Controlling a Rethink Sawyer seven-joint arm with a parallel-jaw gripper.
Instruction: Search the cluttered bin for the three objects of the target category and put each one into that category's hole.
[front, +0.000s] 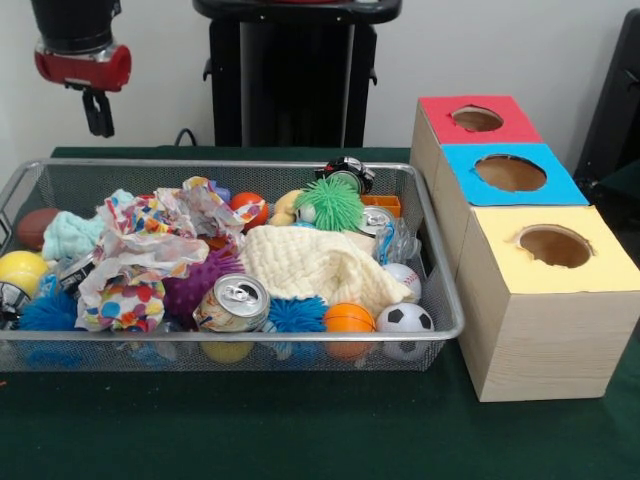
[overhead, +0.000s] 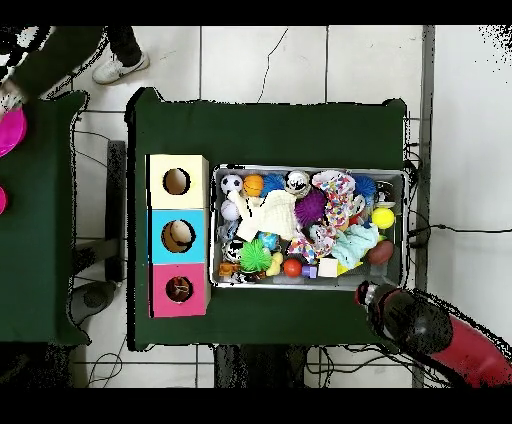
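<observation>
A wire mesh bin (front: 440, 250) (overhead: 404, 225) is packed with clutter. It holds a soccer ball (front: 404, 320), an orange ball (front: 349, 318), a baseball (front: 403, 278), a yellow ball (front: 20, 270), a soda can (front: 232, 303), a green spiky ball (front: 330, 203), a cream cloth (front: 315, 265) and crumpled colourful paper (front: 140, 260). To the right stand three wooden boxes with holes, topped red (front: 478, 119), blue (front: 510, 173) and yellow (front: 555, 246). My gripper (front: 98, 115) hangs shut and holding nothing, above and behind the bin's left end. In the overhead view the gripper (overhead: 363, 292) sits just outside the bin's rim.
Also in the bin are a purple spiky ball (front: 195, 285), a blue spiky ball (front: 296, 313), a mint cloth (front: 70, 235) and a brown football (front: 38, 228). A person's shoe (overhead: 120, 65) shows at the top of the overhead view. Green cloth covers the table (front: 300, 430).
</observation>
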